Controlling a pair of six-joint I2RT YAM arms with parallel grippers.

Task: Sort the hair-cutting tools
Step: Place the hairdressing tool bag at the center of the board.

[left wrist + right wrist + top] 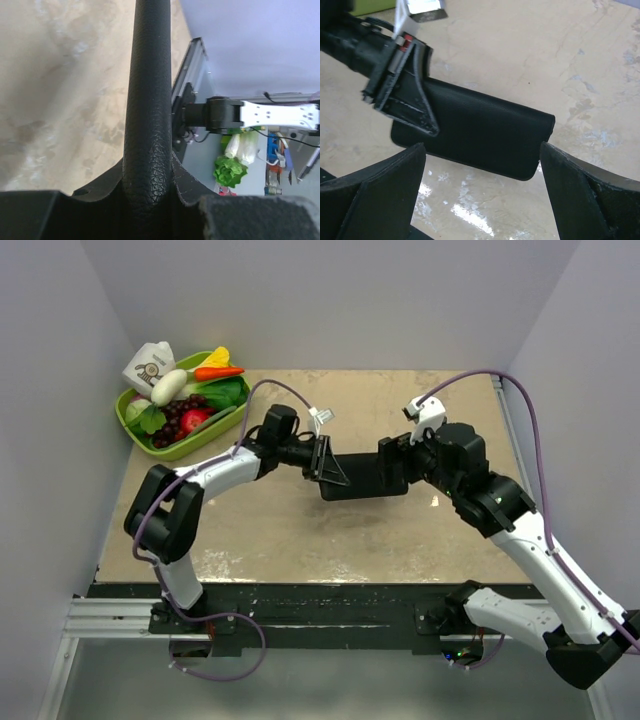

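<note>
Robot lab cell, plain pale walls [330, 300], scuffed tabletop [300, 540], aluminium rail [110, 620], toy-food bin [186, 450]

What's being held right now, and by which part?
The left gripper clamps the black case by the end nearest it. The right gripper stands open at the other end, gripping nothing.

Top external: high above the near edge, looking down over the whole desk [300, 540]; left wrist: very close, facing right along the black case [148, 100]; right wrist: close, facing left at the same case and left gripper [427, 125].
</note>
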